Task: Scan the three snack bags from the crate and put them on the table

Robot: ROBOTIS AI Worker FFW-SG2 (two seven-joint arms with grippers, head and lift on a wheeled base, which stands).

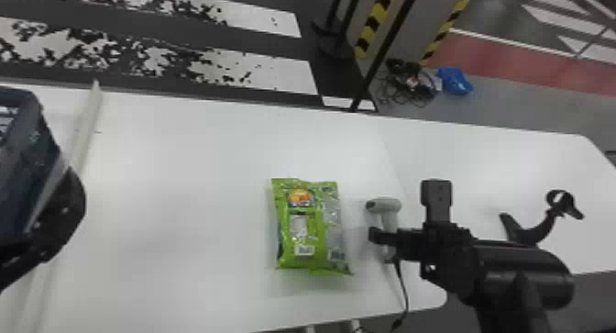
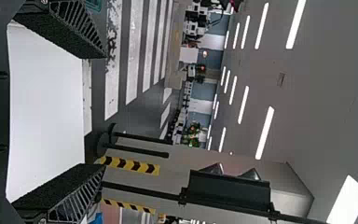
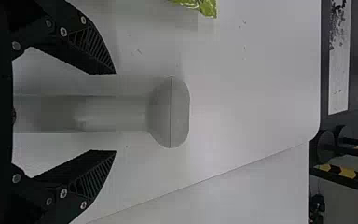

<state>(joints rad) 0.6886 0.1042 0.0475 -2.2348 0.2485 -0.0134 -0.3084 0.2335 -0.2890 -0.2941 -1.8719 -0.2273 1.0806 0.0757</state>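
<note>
Stretching lengthwise away, snack bag [image 1: 316,229]

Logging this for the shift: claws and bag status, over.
Left claw open, empty. Right claw open astride scanner handle, nothing gripped. Green snack bag on table beside scanner.

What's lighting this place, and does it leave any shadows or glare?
Left wrist view: long ceiling lights glow stark white. Head view: the green snack bag has silvery glints, with a faint shadow along its near edge. Right wrist view: soft grey shading on the table beside the scanner.
</note>
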